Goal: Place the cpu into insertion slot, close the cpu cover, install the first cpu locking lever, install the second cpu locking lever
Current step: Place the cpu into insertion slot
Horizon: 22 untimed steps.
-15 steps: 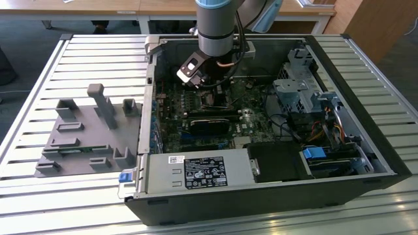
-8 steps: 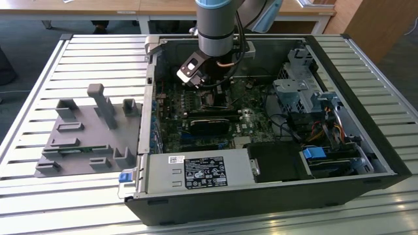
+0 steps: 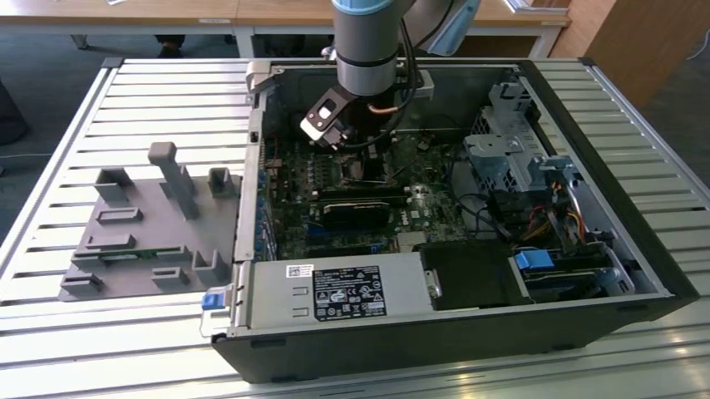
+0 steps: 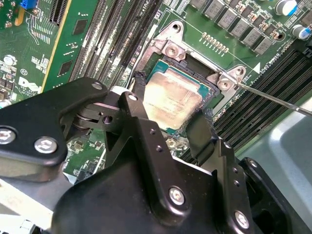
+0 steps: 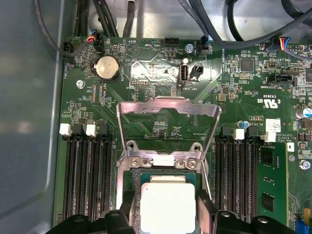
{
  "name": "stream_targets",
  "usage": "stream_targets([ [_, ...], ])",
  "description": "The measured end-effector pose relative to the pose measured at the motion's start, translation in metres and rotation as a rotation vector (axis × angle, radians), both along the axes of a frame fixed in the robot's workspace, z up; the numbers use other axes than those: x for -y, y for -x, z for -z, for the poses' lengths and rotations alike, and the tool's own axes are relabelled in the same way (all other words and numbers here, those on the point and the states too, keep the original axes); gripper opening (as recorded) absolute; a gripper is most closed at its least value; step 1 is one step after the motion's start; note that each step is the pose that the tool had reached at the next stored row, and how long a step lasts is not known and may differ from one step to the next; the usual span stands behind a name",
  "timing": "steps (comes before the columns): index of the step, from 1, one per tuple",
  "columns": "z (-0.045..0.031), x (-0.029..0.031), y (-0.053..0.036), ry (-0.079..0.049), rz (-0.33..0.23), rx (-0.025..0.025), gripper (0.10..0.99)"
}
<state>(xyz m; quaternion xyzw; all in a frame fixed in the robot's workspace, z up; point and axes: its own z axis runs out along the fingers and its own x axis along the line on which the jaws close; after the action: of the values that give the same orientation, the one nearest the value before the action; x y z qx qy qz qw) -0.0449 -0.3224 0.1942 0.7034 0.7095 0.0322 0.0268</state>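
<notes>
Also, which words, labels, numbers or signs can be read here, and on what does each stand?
White label on the power supply: print too small to read.
White lettering and stickers on the board: too small to read reliably.
Top of the cpu: no marking can be made out.
So no text can be quoted with confidence.

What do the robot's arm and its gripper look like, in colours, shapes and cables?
The arm is a grey round tube with a light blue band. A black cable runs along it. A small black-and-white box sits at the wrist. The gripper is matte black, with silver screw heads.
</notes>
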Motion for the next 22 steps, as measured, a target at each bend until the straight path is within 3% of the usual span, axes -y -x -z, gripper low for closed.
stream_targets([
  [17, 0.0006, -0.0045, 0.0, -0.001, 0.0, -0.0001, 0.612],
  [22, -0.0025, -0.0045, 0.0, -0.001, 0.0, -0.0001, 0.612],
])
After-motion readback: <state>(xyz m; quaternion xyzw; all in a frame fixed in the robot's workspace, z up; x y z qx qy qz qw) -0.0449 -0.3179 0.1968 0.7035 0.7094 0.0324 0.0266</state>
